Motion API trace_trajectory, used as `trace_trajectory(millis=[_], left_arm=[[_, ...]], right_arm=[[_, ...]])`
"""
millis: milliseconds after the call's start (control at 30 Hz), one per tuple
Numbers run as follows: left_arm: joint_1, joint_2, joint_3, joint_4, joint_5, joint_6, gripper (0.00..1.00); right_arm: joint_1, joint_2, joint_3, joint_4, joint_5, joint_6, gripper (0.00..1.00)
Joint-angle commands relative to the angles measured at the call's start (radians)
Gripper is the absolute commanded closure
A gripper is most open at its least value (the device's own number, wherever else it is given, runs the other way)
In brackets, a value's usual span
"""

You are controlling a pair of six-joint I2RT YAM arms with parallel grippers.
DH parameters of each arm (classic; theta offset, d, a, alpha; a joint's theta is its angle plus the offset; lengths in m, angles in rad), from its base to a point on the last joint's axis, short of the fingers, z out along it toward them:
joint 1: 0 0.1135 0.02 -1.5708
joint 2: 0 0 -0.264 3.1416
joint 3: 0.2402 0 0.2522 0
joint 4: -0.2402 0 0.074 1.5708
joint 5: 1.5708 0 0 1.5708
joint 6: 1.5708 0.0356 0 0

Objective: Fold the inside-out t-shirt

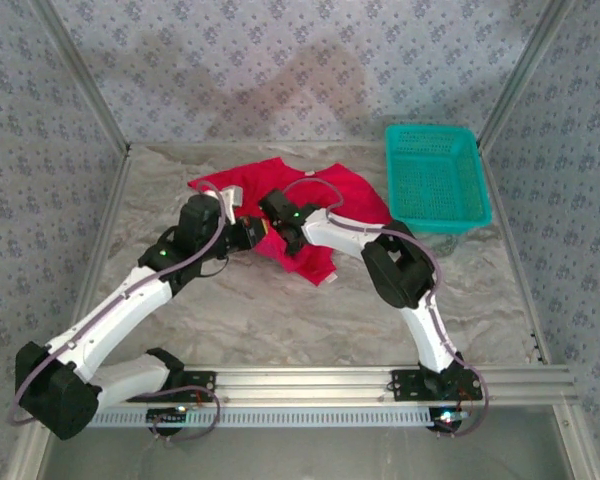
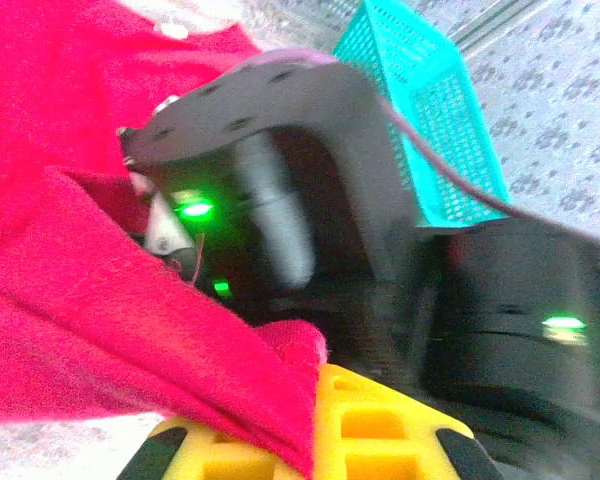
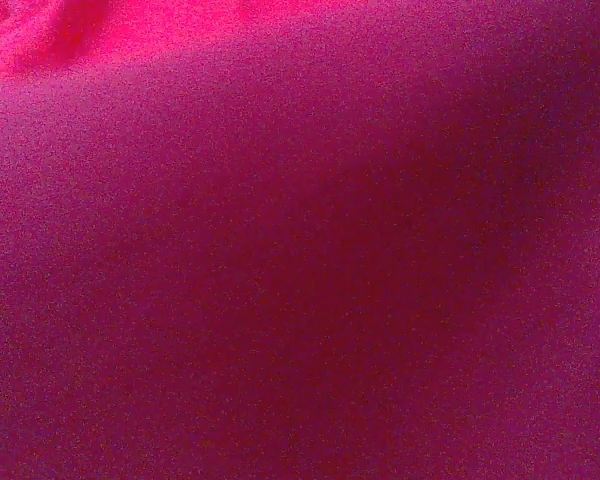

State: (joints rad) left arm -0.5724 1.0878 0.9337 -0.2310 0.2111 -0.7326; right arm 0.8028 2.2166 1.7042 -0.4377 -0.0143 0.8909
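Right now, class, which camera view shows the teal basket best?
The top external view: the whole teal mesh basket sits far right on the table. The left wrist view catches part of its mesh wall.

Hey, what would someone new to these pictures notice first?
The bright red t-shirt, crumpled at the back middle of the marbled table, stands out most. The left arm and right arm reach in and meet over it. A teal basket sits just right of it, at the back right corner.

Left arm (image 1: pixel 110 315) and right arm (image 1: pixel 427 335) reach inward; left jaws closed.
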Motion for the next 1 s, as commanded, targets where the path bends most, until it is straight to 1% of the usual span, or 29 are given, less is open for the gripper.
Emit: trace_trajectory(millis=[0, 67, 133, 200, 267, 300, 367, 467, 500, 533, 600, 667, 833, 967], left_arm=[[-0.016, -0.044, 0.125, 0.031, 0.008, -0.005, 1.00], [-0.021, -0.053, 0.164, 0.011, 0.010, 0.003, 1.00], [-0.023, -0.071, 0.176, 0.002, 0.007, 0.006, 1.00], [-0.024, -0.092, 0.164, 0.002, 0.000, 0.008, 1.00], [-0.024, -0.105, 0.136, 0.004, -0.015, 0.007, 1.00], [-0.023, -0.109, 0.119, 0.005, -0.020, 0.006, 1.00], [-0.015, -0.114, 0.087, 0.009, -0.021, 0.005, 1.00], [0.019, -0.117, 0.042, 0.013, -0.019, 0.003, 1.00], [0.038, -0.114, 0.032, 0.016, -0.011, 0.004, 1.00], [0.059, -0.109, 0.026, 0.015, -0.006, 0.009, 1.00], [0.117, -0.081, 0.021, 0.011, 0.011, 0.025, 1.00], [0.181, -0.035, 0.017, 0.020, 0.036, 0.040, 1.00], [0.341, 0.156, 0.058, 0.061, 0.102, 0.078, 1.00], [0.426, 0.326, 0.112, 0.059, 0.126, 0.127, 1.00]], right_arm=[[-0.022, 0.098, 0.126, -0.089, 0.214, 0.023, 0.15], [-0.039, 0.150, 0.207, -0.157, 0.282, 0.019, 0.08], [-0.052, 0.191, 0.256, -0.206, 0.296, 0.020, 0.06], [-0.056, 0.232, 0.281, -0.210, 0.286, 0.023, 0.06], [-0.052, 0.260, 0.284, -0.210, 0.252, 0.037, 0.10], [-0.050, 0.270, 0.282, -0.209, 0.239, 0.040, 0.13], [-0.047, 0.288, 0.268, -0.187, 0.187, 0.040, 0.38], [-0.042, 0.262, 0.259, -0.209, 0.137, 0.019, 0.72], [-0.046, 0.237, 0.249, -0.202, 0.106, 0.000, 0.80], [-0.050, 0.210, 0.242, -0.203, 0.081, -0.022, 0.86], [-0.057, 0.128, 0.225, -0.208, 0.041, -0.093, 0.96], [-0.057, 0.053, 0.224, -0.248, -0.001, -0.159, 1.00], [-0.062, -0.195, 0.175, -0.345, -0.108, -0.293, 1.00], [-0.095, -0.395, 0.092, -0.341, -0.218, -0.303, 1.00]])
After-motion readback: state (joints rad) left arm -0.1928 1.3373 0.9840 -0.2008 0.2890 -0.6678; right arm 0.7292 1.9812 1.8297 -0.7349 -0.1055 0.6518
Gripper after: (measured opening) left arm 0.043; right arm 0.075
